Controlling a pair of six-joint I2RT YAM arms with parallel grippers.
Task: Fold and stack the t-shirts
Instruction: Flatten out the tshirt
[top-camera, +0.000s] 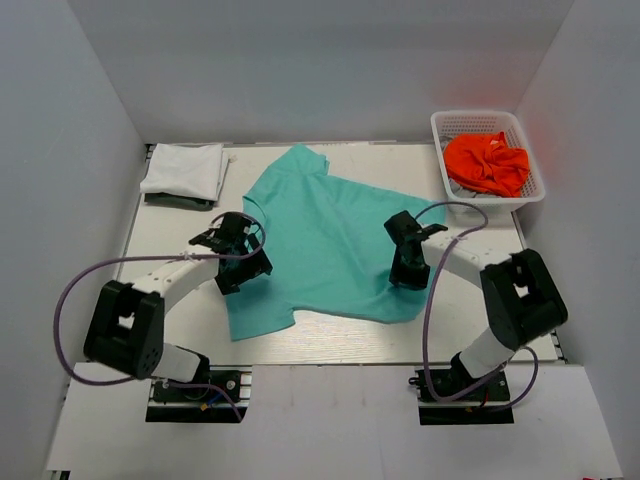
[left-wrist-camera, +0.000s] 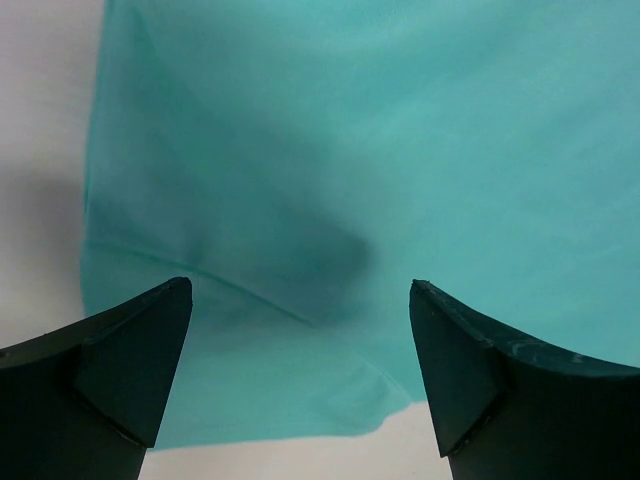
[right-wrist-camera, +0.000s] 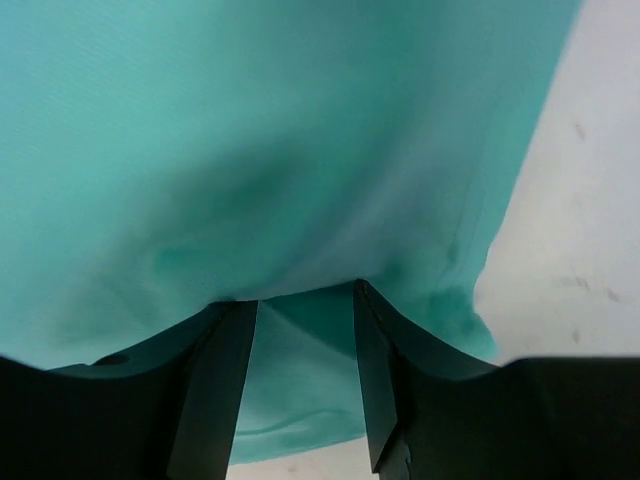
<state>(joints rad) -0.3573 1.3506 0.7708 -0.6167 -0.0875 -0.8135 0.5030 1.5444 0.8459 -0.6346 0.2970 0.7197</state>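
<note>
The teal t-shirt (top-camera: 325, 240) lies spread out on the table's middle. My left gripper (top-camera: 240, 272) hangs over its left edge with its jaws wide open and empty; in the left wrist view (left-wrist-camera: 300, 285) the teal cloth (left-wrist-camera: 380, 150) and its hem corner lie below. My right gripper (top-camera: 403, 276) is down on the shirt's right side. In the right wrist view (right-wrist-camera: 305, 295) its jaws stand partly apart, tips pressed into bunched teal cloth (right-wrist-camera: 250, 120). A folded white shirt (top-camera: 185, 167) lies on a dark one (top-camera: 175, 201) at the back left. The orange shirt (top-camera: 487, 163) sits in the basket.
The white mesh basket (top-camera: 440, 125) stands at the back right corner. Grey walls close in the table on the left, back and right. Bare table (top-camera: 350, 345) shows in front of the shirt, between the two arm bases.
</note>
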